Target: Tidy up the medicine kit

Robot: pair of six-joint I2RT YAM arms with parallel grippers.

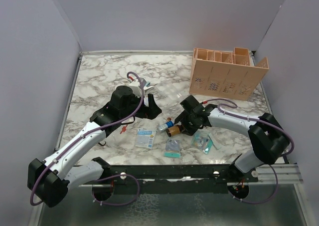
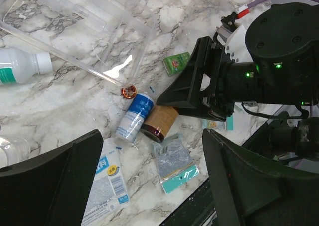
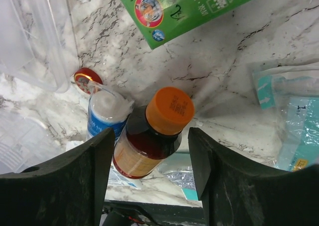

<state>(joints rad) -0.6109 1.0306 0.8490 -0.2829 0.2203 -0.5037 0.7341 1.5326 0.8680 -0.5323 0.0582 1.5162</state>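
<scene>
Near the middle of the marble table [image 1: 99,81], your right gripper [image 3: 150,132] stands with its jaws spread to either side of the amber bottle [image 3: 167,111], which lies on its side. A gap shows beside its orange cap, so nothing is gripped. Against the bottle's left side lies a blue-and-white tube [image 2: 134,116], with a small round tin [image 2: 129,91] just beyond it. Your left gripper [image 2: 152,133] hangs over them, jaws wide and empty. The medicine kit [image 2: 99,26], clear plastic, lies far and left of the bottle, with a white bottle [image 2: 20,66] beside it. A green box [image 3: 184,6] sits just beyond the amber bottle.
</scene>
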